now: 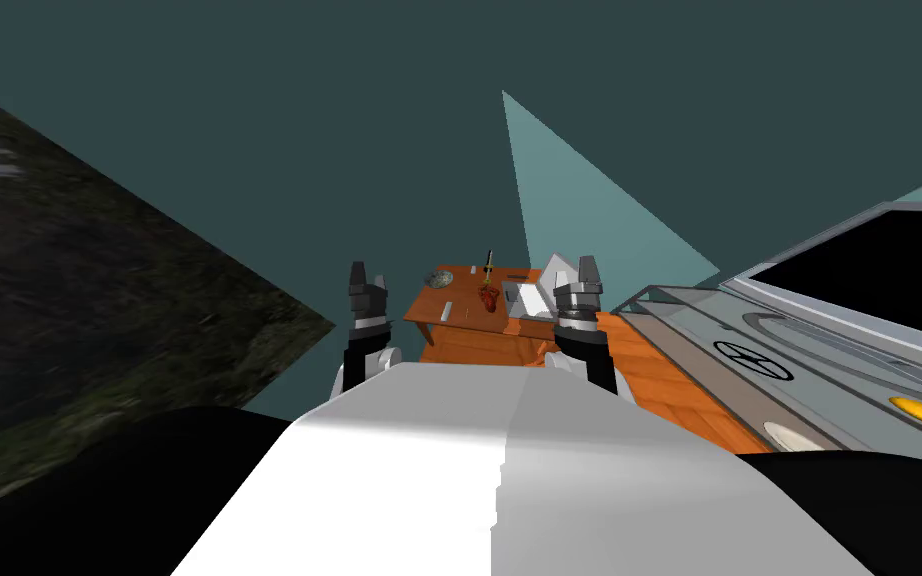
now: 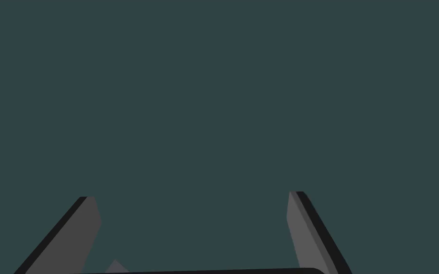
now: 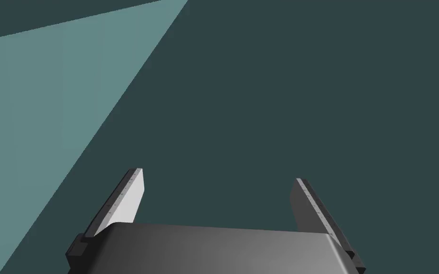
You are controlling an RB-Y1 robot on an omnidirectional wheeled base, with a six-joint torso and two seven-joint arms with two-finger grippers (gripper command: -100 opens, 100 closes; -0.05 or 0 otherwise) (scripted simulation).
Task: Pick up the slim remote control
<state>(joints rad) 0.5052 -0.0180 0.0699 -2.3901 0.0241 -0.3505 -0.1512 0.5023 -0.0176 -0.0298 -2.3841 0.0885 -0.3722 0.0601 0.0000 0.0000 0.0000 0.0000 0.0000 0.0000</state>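
both your hands are released and hold nothing. the left hand (image 1: 368, 281) and the right hand (image 1: 575, 276) are raised side by side, fingers spread. the wooden counter (image 1: 461, 295) stands ahead, between the two. the remote (image 1: 446, 312) looks to be the slim pale strip near the counter's near edge, nearer the left hand and well apart from both, though it's too small to be sure. it lies flat, its long axis running away from you. you can't tell which end leads. a red thing (image 1: 490, 296) lies near it.
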